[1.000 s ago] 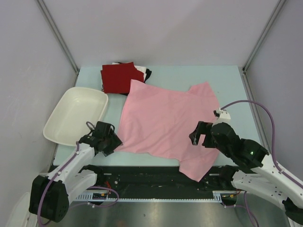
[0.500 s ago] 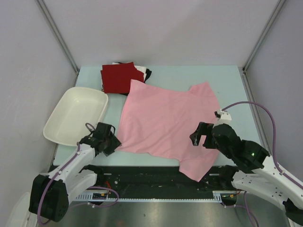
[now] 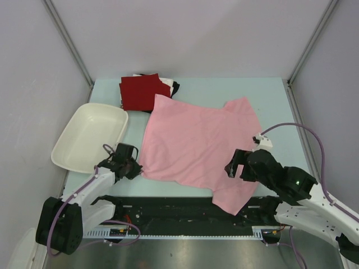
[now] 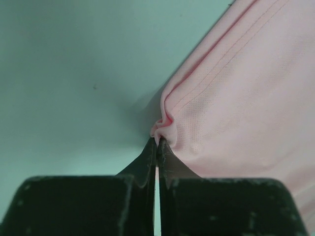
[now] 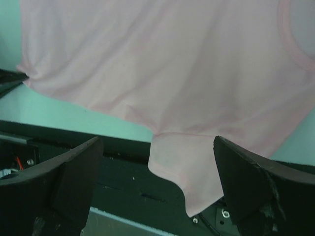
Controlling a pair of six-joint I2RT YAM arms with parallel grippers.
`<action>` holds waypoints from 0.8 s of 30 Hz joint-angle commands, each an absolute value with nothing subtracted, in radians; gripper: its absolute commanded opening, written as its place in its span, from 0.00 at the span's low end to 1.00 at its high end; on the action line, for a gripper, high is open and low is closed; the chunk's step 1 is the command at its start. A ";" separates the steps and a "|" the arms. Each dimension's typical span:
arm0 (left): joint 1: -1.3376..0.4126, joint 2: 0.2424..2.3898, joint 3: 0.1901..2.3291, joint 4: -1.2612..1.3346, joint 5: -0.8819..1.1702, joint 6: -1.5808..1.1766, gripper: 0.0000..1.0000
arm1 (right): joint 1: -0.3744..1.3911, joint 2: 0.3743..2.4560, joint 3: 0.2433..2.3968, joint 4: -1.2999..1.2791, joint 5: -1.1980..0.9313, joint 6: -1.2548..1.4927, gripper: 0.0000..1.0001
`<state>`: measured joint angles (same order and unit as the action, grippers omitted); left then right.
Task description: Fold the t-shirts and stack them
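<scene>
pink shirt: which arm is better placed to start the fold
Left. The left tool is shut on the pink shirt at its near-left corner, cloth bunched at the tips. The right tool hangs open above the near-right side, gripping nothing.

I am viewing the spread t-shirt (image 3: 196,143) lying mid-table (image 3: 224,89), one sleeve hanging over the near edge. Folded t-shirts (image 3: 140,92) are sitting behind its left corner, and the tub (image 3: 90,134) is lying to its left. My left gripper (image 3: 136,166) is pinching its near-left corner.
</scene>
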<state>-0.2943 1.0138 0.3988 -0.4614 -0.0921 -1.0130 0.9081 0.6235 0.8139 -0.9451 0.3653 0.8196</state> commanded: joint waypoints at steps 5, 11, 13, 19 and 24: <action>-0.299 0.985 0.402 -0.488 -0.123 -0.996 0.00 | 1.063 0.598 0.729 -1.095 0.292 1.061 0.96; -0.299 1.002 0.406 -0.462 -0.100 -0.989 0.00 | 1.196 0.604 0.678 -1.132 0.267 1.218 0.93; -0.299 1.008 0.402 -0.451 -0.091 -0.985 0.00 | 1.251 0.609 0.663 -1.144 0.268 1.259 0.92; -0.299 1.034 0.394 -0.410 -0.066 -0.982 0.00 | 1.402 0.662 0.623 -1.154 0.278 1.403 0.89; -0.299 1.048 0.394 -0.396 -0.058 -0.971 0.00 | 1.506 0.729 0.598 -1.158 0.279 1.505 0.88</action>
<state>-0.2943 1.0332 0.3985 -0.4194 -0.0700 -0.9939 1.4391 0.6857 0.6144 -1.1343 0.2607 1.3659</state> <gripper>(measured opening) 0.011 0.880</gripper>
